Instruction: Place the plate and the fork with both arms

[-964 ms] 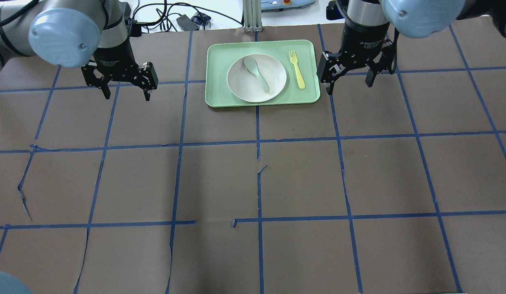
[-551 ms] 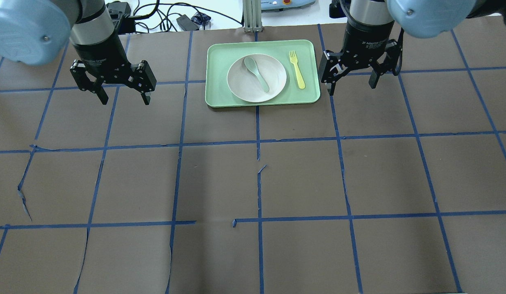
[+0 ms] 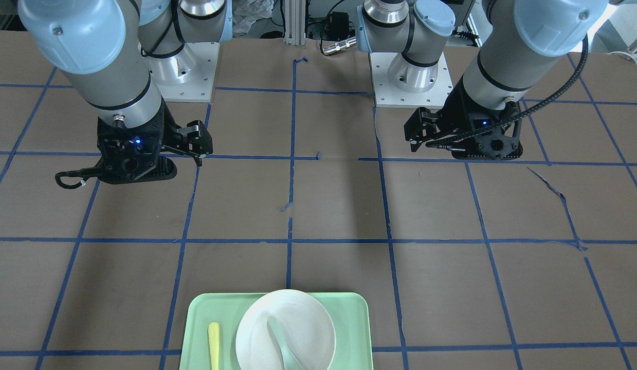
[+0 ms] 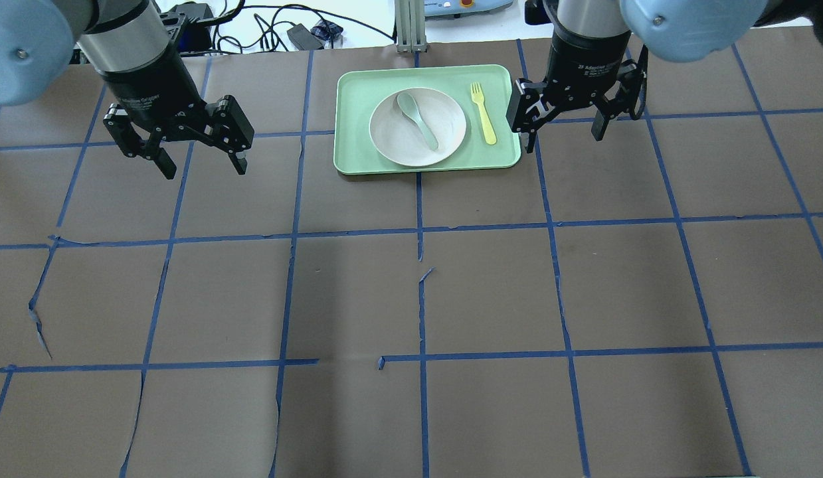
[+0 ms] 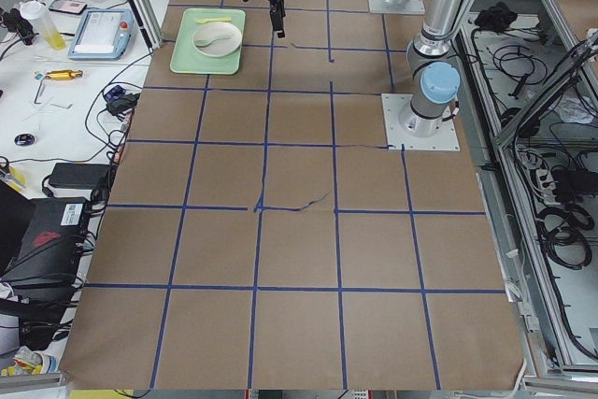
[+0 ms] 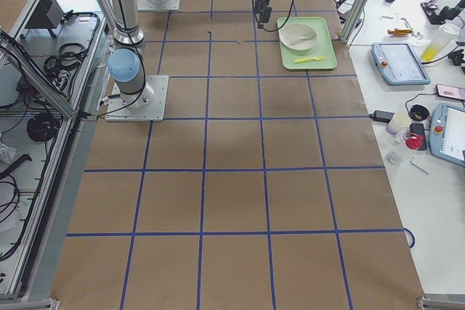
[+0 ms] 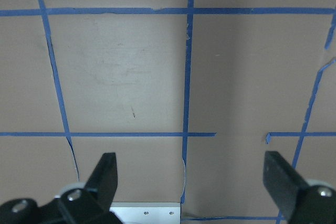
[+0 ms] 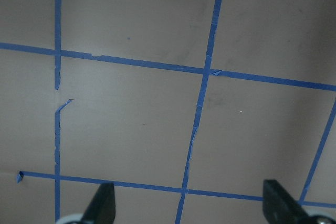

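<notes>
Over on tray (image 4: 358, 162): plate (image 4: 444, 126) with spoon (image 4: 418, 123) inside, fork (image 4: 483, 113) beside. Left hand (image 4: 204, 166), right hand (image 4: 562, 138) both wide, empty. Could dump spoon by tilting plate, or bump tray coming in.

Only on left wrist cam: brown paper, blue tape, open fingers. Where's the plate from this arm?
Observer: Overhead, the plate sits on a green tray at the far edge of the table, to the robot's right of the left end effector.
Operator: Plate empty?
Observer: No, a grey-green spoon lies in it.
Operator: Fork?
Observer: The yellow fork lies on the tray beside the plate, on the side nearest the right end effector, which is open.
</notes>
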`<state>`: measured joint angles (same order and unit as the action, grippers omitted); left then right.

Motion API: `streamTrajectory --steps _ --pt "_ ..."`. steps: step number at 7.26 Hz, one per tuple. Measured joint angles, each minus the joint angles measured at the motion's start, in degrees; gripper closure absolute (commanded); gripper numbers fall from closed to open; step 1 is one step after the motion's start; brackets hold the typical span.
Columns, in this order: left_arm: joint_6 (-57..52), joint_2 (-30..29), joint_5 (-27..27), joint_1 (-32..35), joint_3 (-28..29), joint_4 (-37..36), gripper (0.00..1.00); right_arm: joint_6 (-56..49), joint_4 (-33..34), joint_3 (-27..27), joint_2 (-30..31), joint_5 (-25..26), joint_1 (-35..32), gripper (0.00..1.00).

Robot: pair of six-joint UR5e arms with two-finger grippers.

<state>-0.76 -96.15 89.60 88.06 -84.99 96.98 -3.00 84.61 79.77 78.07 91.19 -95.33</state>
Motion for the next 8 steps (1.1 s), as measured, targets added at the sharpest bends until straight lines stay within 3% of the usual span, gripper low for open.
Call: streamTrajectory --steps 8 --pt "-0.13 -0.56 0.39 -0.07 -0.87 -2.95 0.0 0.01 -0.34 -0.3 0.67 0.06 -0.12 0.0"
